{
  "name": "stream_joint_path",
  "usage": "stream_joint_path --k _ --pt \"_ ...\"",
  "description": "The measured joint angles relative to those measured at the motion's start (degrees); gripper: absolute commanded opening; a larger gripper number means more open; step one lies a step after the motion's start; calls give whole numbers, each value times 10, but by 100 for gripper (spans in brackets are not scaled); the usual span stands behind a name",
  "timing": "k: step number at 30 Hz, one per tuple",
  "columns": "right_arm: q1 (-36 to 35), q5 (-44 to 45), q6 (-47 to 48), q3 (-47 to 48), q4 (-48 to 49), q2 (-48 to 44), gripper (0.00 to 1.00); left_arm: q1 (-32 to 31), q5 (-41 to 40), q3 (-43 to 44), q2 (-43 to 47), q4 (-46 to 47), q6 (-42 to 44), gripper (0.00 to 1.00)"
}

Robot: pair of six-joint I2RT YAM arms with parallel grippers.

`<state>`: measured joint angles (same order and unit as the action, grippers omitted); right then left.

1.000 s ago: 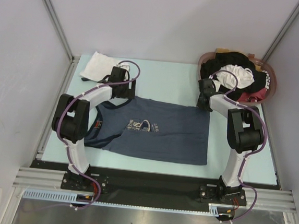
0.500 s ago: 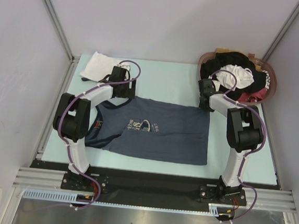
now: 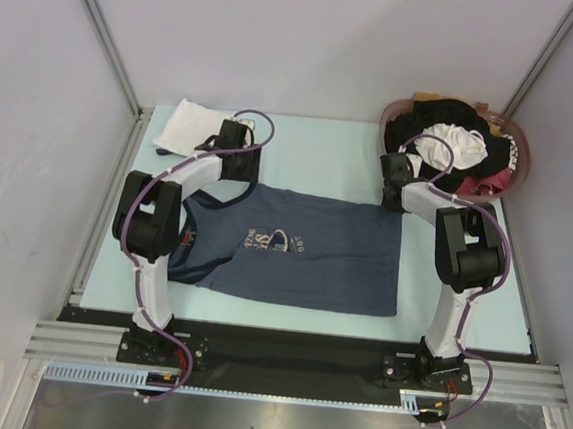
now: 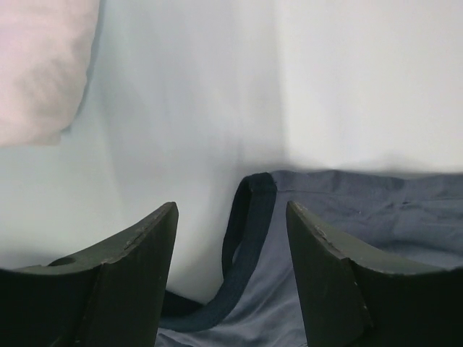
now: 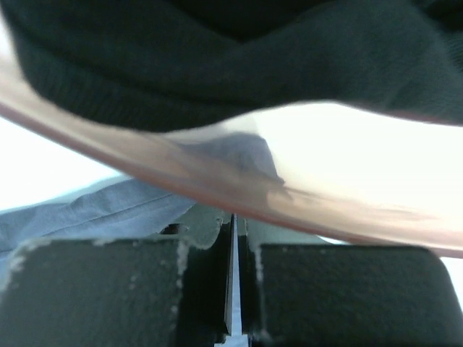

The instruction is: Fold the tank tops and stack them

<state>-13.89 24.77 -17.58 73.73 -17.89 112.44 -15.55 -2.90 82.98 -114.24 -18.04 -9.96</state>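
The slate-blue tank top (image 3: 293, 250) lies spread flat mid-table, straps to the left. My left gripper (image 3: 238, 170) is at its upper strap. In the left wrist view the gripper (image 4: 231, 210) is open, and the dark strap (image 4: 249, 231) runs between the fingers without touching either. My right gripper (image 3: 393, 196) is at the shirt's far right corner. Seen from the right wrist, that gripper (image 5: 235, 217) is shut, with the blue cloth (image 5: 108, 206) right at its tips. The white tank top (image 3: 189, 126) lies folded at the back left.
A pinkish basket (image 3: 387, 118) heaped with black, white and red clothes (image 3: 454, 139) stands at the back right. Its rim (image 5: 217, 181) hangs just beyond my right fingertips. The white cloth (image 4: 36, 65) is to the back left of my left gripper.
My right jaws have closed at the shirt's corner. My left wrist has shifted a little toward the back, over the strap, and its jaws have narrowed. The tank top lies as before.
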Motion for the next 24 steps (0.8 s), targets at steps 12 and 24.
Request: stream_joint_path --k 12,24 --pt "-1 -24 8 -50 42 -39 0 0 1 29 -42 -16 0 67" --pt "-8 -35 13 -61 66 -52 0 -10 16 95 -107 -33 -5 24"
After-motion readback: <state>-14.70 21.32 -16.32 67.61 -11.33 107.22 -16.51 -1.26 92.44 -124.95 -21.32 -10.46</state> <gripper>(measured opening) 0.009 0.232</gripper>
